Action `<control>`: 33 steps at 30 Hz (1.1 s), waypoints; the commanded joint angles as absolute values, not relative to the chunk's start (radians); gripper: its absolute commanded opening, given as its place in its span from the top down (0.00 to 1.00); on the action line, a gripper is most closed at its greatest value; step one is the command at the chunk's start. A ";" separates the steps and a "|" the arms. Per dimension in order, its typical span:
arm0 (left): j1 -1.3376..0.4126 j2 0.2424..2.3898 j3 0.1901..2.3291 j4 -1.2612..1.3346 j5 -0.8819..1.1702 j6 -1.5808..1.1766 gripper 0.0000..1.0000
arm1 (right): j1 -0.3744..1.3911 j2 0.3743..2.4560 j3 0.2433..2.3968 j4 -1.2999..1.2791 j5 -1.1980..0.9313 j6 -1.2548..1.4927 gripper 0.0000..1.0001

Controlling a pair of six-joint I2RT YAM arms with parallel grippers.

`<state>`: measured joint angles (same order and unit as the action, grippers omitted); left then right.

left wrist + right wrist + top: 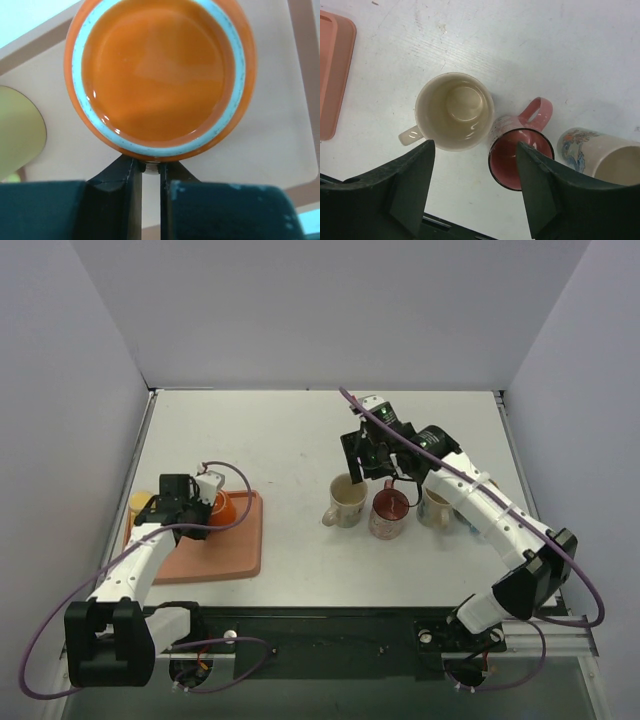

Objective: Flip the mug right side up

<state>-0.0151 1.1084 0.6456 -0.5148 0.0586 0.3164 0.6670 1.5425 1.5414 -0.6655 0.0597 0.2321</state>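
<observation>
Finding: glossy orange ceramic mug (223,510) stands mouth-up on salmon tray (230,555), left of overhead frame; left pincer (150,176) narrow, apparently nipping its handle (150,167) to steady it; right pincer (474,150) wide, idle.

three mugs stand upright in a row on the white table (250,440): a cream mug (347,500), a red mug (389,513) just beside it, then a patterned mug (436,508). well to the left lies a peach tray (235,555), with a yellow round thing (139,503) at its far left corner.

Four mugs show, cream mug (347,500), pink mug (389,512), patterned mug (436,508) and orange mug (222,508), plus one tray (235,560) and one yellow item (138,504), perhaps a cup.
</observation>
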 commanded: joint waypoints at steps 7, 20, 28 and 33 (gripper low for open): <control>-0.012 1.088 1.043 -0.771 0.461 0.151 1.00 | 0.929 1.321 1.409 -0.489 0.247 -0.105 0.22; -0.089 1.045 1.209 -0.606 1.101 -0.419 1.00 | 1.094 1.134 1.112 0.222 0.187 -0.448 0.23; -0.170 0.974 1.102 0.051 1.278 -0.946 1.00 | 1.002 1.059 1.098 0.327 -0.059 -0.413 0.24; -0.187 0.976 1.100 0.103 1.281 -0.974 1.00 | 0.945 1.009 1.089 0.362 -0.130 -0.367 0.24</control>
